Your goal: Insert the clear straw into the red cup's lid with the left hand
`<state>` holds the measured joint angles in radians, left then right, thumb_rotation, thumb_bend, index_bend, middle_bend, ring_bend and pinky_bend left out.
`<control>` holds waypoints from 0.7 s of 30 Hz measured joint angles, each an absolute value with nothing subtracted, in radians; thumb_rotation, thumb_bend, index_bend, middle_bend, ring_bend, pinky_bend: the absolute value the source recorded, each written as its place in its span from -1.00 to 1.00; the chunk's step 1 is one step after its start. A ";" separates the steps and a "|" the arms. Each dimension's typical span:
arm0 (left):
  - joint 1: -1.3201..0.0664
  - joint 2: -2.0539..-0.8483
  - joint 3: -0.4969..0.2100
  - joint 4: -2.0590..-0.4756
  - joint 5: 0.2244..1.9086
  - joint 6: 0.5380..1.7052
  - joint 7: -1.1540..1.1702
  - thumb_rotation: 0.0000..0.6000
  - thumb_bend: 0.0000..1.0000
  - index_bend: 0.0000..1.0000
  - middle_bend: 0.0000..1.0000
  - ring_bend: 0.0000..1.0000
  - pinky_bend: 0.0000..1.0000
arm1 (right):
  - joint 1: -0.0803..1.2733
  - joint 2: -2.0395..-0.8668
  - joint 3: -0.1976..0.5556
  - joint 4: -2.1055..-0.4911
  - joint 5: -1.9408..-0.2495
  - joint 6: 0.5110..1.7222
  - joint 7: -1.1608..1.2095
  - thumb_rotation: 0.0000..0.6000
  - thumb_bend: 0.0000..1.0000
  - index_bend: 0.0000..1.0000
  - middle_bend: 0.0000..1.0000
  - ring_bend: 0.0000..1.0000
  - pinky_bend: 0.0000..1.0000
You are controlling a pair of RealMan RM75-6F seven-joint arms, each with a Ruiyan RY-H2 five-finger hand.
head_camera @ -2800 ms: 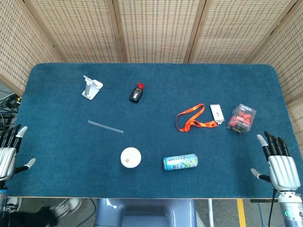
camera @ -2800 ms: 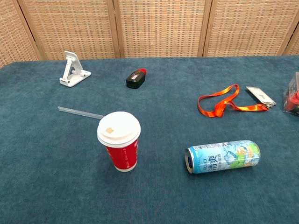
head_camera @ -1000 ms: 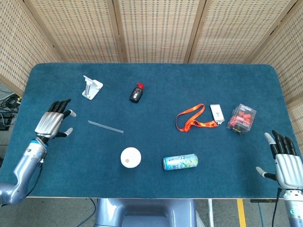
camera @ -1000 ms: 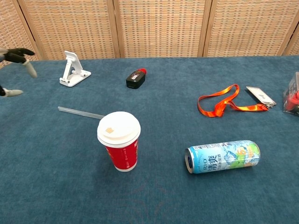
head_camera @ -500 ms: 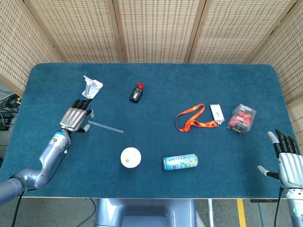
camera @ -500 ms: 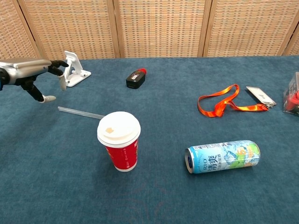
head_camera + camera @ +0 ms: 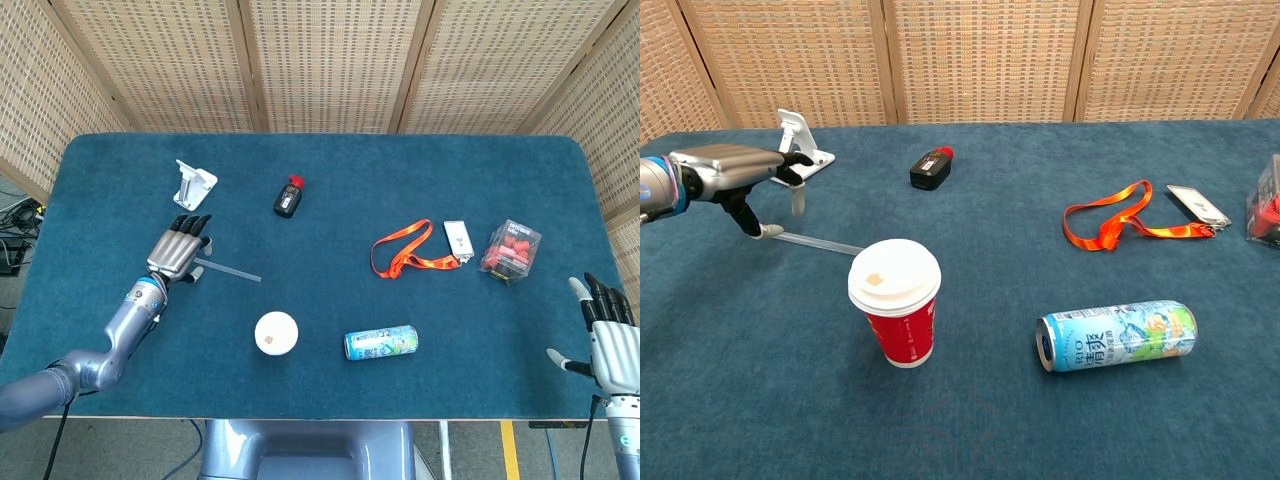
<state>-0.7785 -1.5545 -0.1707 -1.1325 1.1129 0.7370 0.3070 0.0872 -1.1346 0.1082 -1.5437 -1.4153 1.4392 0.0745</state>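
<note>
Over the left half of the counter (image 7: 330, 160), our left hand (image 7: 178, 252) has swept in from the near-left edge, where it sat about three seconds back, and is now right over the outer end of the clear straw (image 7: 232, 270). Half a second ago it was just short of that end; now in the chest view the left hand (image 7: 735, 168) hangs above the straw (image 7: 820, 242) with its fingers (image 7: 792, 170) stretched forward and the thumb dropped down beside the straw's tip. Fingers apart, nothing held; we can't tell whether the thumb touches the straw yet.

The straw hasn't moved: it lies flat on the blue cloth, slanting toward the red cup (image 7: 899, 334). The cup stands upright with its white lid (image 7: 894, 273) on, near the straw's inner end, apart from it in the head view. The lid's small opening (image 7: 873, 279) is visible; the straw is not in it.

Right hand (image 7: 613, 345) is at the near-right corner, fingers spread, empty; it has only drifted slightly and is idle.

So we judge this as the end of the reach, with the pinch next. A thin clear straw flat on cloth looks hard to pick up, and it may roll.

Unmoved: white phone stand (image 7: 193, 184), small black bottle (image 7: 288, 197), orange lanyard (image 7: 405, 254), lying can (image 7: 381, 342).
</note>
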 measured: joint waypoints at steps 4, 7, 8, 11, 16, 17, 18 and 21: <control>-0.787 -1.571 -0.163 -1.114 1.115 0.735 0.308 1.00 -0.28 -0.10 -1.00 -1.00 -1.00 | 0.088 -1.136 0.110 -1.541 -1.410 1.435 0.078 1.00 -0.87 -0.94 -1.00 -1.00 -1.00; -0.793 -1.585 -0.160 -1.103 1.113 0.735 0.311 1.00 -0.28 -0.10 -1.00 -1.00 -1.00 | 0.088 -1.135 0.111 -1.541 -1.410 1.436 0.081 1.00 -0.87 -0.94 -1.00 -1.00 -1.00; -0.795 -1.590 -0.159 -1.098 1.111 0.735 0.313 1.00 -0.28 -0.10 -1.00 -1.00 -1.00 | 0.088 -1.135 0.111 -1.540 -1.410 1.436 0.082 1.00 -0.87 -0.94 -1.00 -1.00 -1.00; -0.802 -1.603 -0.158 -1.087 1.106 0.736 0.320 1.00 -0.28 -0.09 -1.00 -1.00 -1.00 | 0.088 -1.134 0.112 -1.539 -1.407 1.435 0.085 1.00 -0.87 -0.94 -1.00 -1.00 -1.00; -0.818 -1.618 -0.156 -1.078 1.104 0.727 0.330 1.00 -0.28 -0.09 -1.00 -1.00 -1.00 | 0.089 -1.134 0.114 -1.534 -1.401 1.430 0.093 1.00 -0.87 -0.94 -1.00 -1.00 -1.00; -0.821 -1.620 -0.154 -1.076 1.104 0.725 0.334 1.00 -0.28 -0.09 -1.00 -1.00 -1.00 | 0.089 -1.134 0.115 -1.533 -1.401 1.430 0.094 1.00 -0.87 -0.94 -1.00 -1.00 -1.00; -0.823 -1.622 -0.153 -1.075 1.103 0.723 0.336 1.00 -0.28 -0.09 -1.00 -1.00 -1.00 | 0.089 -1.134 0.115 -1.532 -1.401 1.429 0.096 1.00 -0.87 -0.94 -1.00 -1.00 -1.00; -0.831 -1.633 -0.151 -1.067 1.099 0.720 0.348 1.00 -0.28 -0.09 -1.00 -1.00 -1.00 | 0.090 -1.135 0.116 -1.528 -1.399 1.428 0.102 1.00 -0.87 -0.94 -1.00 -1.00 -1.00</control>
<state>-0.8306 -1.6328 -0.1506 -1.0672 1.0993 0.7201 0.3479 0.0897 -1.1346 0.1162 -1.5282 -1.3992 1.4277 0.1017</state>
